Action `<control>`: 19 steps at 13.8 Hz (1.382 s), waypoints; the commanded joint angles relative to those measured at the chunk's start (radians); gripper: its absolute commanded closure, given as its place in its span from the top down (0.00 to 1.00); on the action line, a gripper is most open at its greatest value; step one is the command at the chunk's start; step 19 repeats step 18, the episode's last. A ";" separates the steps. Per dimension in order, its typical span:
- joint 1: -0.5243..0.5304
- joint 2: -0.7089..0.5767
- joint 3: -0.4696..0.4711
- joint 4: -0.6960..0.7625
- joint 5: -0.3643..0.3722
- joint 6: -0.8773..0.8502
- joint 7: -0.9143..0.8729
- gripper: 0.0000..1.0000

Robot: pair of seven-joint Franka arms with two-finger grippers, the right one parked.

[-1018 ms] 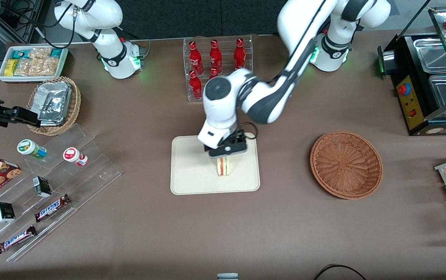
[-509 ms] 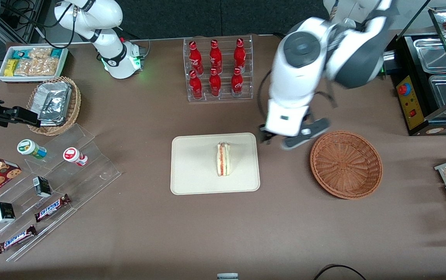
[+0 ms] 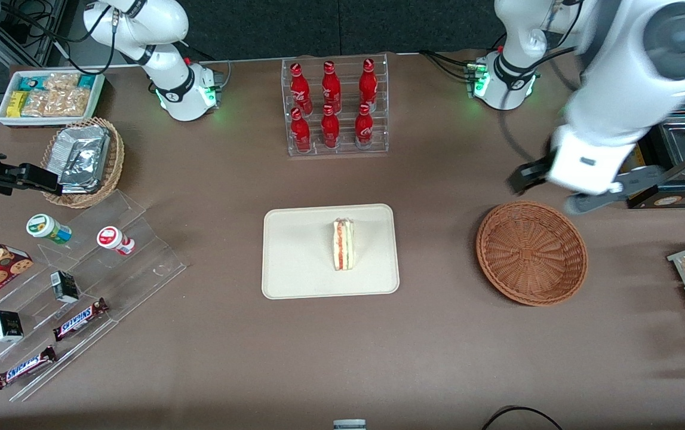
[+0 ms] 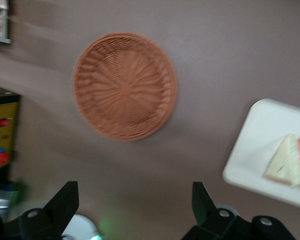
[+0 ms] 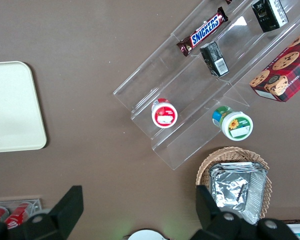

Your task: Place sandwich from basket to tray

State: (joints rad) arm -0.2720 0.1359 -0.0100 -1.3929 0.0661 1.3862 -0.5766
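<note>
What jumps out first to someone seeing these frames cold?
The sandwich standing on the cream tray mid-table. Beside it, toward the working arm's end, sits the empty reddish-brown basket. The gripper hangs open above the table, just farther from the front camera than the basket, holding nothing.

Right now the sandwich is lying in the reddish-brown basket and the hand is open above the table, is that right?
Not quite. The front view shows the sandwich lying on the tray, not in the basket, which holds nothing. The hand is indeed open, above the table near the basket.
</note>
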 commanded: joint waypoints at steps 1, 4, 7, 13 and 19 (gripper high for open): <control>0.103 -0.106 -0.013 -0.110 -0.041 -0.030 0.218 1.00; 0.167 -0.223 -0.011 -0.246 -0.051 -0.019 0.340 1.00; 0.235 -0.343 -0.010 -0.401 -0.088 0.065 0.463 1.00; 0.240 -0.377 -0.004 -0.457 -0.088 0.126 0.497 1.00; 0.243 -0.240 -0.002 -0.287 -0.094 0.047 0.506 1.00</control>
